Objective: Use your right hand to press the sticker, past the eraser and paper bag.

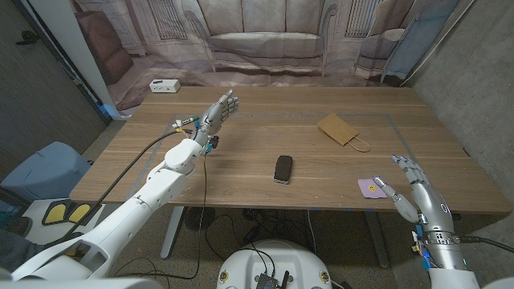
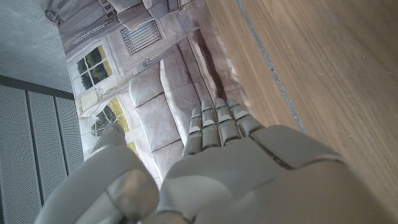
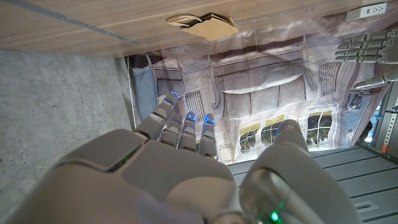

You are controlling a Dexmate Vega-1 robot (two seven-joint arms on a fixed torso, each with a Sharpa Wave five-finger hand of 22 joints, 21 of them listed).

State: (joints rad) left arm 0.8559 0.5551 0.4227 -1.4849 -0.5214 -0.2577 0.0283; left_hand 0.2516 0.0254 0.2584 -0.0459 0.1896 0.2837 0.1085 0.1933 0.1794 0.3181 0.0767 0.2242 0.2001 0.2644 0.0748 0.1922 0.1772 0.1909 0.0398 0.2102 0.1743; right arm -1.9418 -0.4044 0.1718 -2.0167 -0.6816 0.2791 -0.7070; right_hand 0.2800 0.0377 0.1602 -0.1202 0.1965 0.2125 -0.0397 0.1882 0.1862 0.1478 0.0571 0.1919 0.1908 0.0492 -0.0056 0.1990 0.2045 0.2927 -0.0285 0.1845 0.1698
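Fingers [image 1: 407, 170] beside sticker [image 1: 370, 187], head view

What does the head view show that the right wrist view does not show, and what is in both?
Head view alone: the sticker near the table's front edge, close beside the right hand's fingertips, and the dark eraser in the middle.

Right wrist view alone: the palm of the right hand from close up, with fingers apart and holding nothing.

Both: the paper bag lying on the wooden table, the raised left hand, the white box, and the sofa backdrop behind.
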